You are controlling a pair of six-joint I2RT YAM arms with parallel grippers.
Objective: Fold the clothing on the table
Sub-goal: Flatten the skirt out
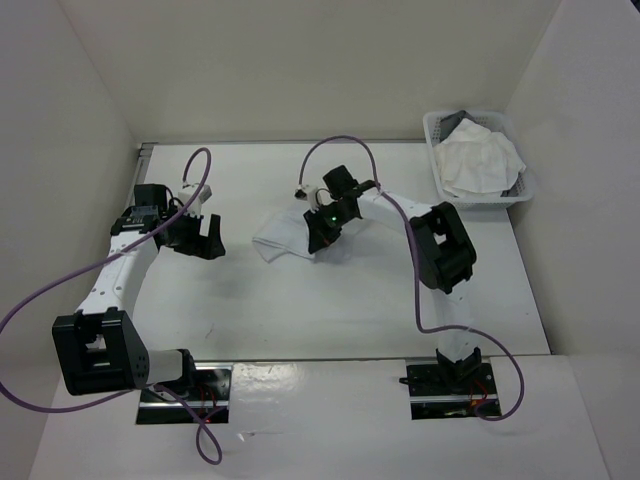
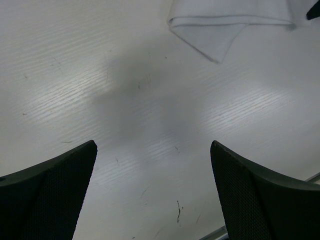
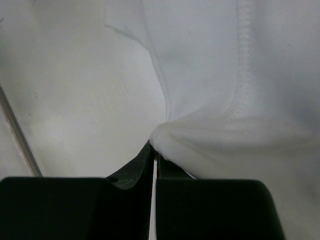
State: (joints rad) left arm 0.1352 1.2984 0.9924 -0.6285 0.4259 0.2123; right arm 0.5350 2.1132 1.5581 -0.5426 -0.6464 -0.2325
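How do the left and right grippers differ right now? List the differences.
The left gripper has its jaws wide open; the right gripper has them shut. The left holds nothing and hangs over the table; the right pinches a fold of the clothing. Both have black jaws.

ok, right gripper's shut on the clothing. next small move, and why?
Probably raise the right gripper a little and draw the pinched edge over the clothing. Its jaws are shut on a bunched fold, the rest lies on the table, and the left gripper hangs open, apart from it.
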